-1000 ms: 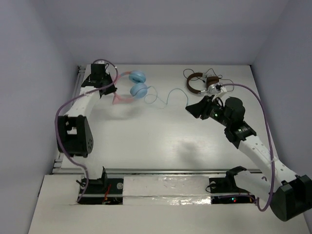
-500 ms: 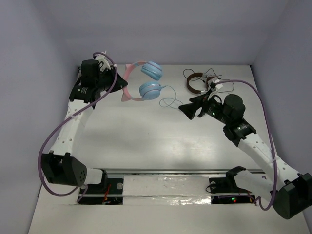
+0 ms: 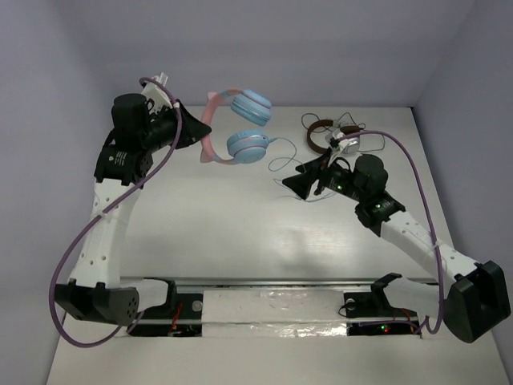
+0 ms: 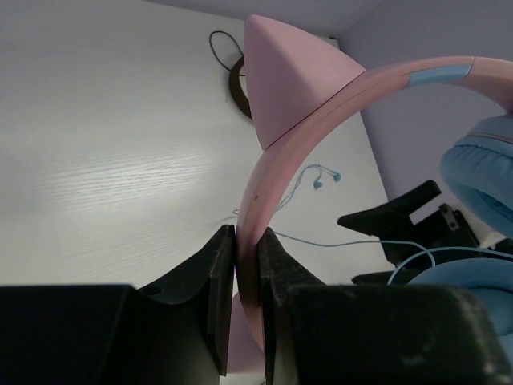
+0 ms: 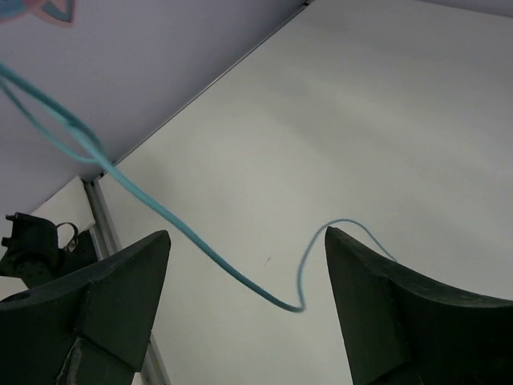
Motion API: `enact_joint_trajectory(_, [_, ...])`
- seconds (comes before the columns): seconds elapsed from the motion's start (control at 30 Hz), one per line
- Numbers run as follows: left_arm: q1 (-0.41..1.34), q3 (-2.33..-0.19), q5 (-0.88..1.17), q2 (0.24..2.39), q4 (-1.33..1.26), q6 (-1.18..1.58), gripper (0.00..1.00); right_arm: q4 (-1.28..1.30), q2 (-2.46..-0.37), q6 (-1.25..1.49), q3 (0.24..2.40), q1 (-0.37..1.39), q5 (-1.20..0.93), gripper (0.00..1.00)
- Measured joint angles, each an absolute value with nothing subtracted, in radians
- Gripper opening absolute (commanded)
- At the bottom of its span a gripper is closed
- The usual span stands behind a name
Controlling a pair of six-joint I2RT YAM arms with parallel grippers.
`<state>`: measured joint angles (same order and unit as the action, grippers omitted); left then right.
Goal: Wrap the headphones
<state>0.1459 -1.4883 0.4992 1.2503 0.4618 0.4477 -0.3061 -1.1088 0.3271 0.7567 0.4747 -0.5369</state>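
Observation:
The headphones (image 3: 240, 128) hang in the air at the back left, with light blue ear cups and a pink headband with cat ears. My left gripper (image 3: 195, 133) is shut on the pink headband (image 4: 250, 233) and holds it well above the table. The thin pale-blue cable (image 3: 282, 164) trails from the lower ear cup down to the right. My right gripper (image 3: 300, 183) is open. The cable (image 5: 208, 249) runs between its two fingers without being clamped, and loops on the table below.
The smaller brown-and-silver headphones (image 3: 325, 136) with a dark cable lie at the back right of the table, just behind my right arm. They also show in the left wrist view (image 4: 237, 84). Lilac walls close in the table on three sides.
My left arm has lifted the headphones off the table and raised them. My right gripper has moved left toward the hanging cable, which now lies between its fingers.

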Motion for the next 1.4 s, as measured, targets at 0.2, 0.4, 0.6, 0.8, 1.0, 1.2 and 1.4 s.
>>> enact_joint_trajectory(0.2, [0.149,-1.51,0.552,1.185,0.462,0.488,0.0,-0.354,-1.142,0.329,0.757,0.475,-0.517,0.83])
enact_joint_trajectory(0.4, [0.15,-1.581,0.594,1.18,0.453,0.52,0.0,-0.457,-1.226,0.367,0.745,0.475,-0.474,0.83])
enact_joint_trajectory(0.6, [0.15,-1.649,0.615,1.18,0.452,0.545,0.0,-0.515,-1.306,0.391,0.744,0.475,-0.47,0.86])
enact_joint_trajectory(0.8, [0.15,-1.673,0.647,1.181,0.421,0.58,0.0,-0.563,-1.398,0.398,0.756,0.48,-0.452,0.9])
enact_joint_trajectory(1.0, [0.15,-1.673,0.671,1.195,0.399,0.606,0.0,-0.615,-1.483,0.389,0.765,0.491,-0.384,0.89])
enact_joint_trajectory(1.2, [0.15,-1.673,0.673,1.209,0.391,0.615,0.0,-0.691,-1.503,0.4,0.752,0.493,-0.358,0.56])
enact_joint_trajectory(1.4, [0.15,-1.641,0.677,1.222,0.312,0.665,0.0,-0.774,-1.536,0.456,0.735,0.53,-0.366,0.06])
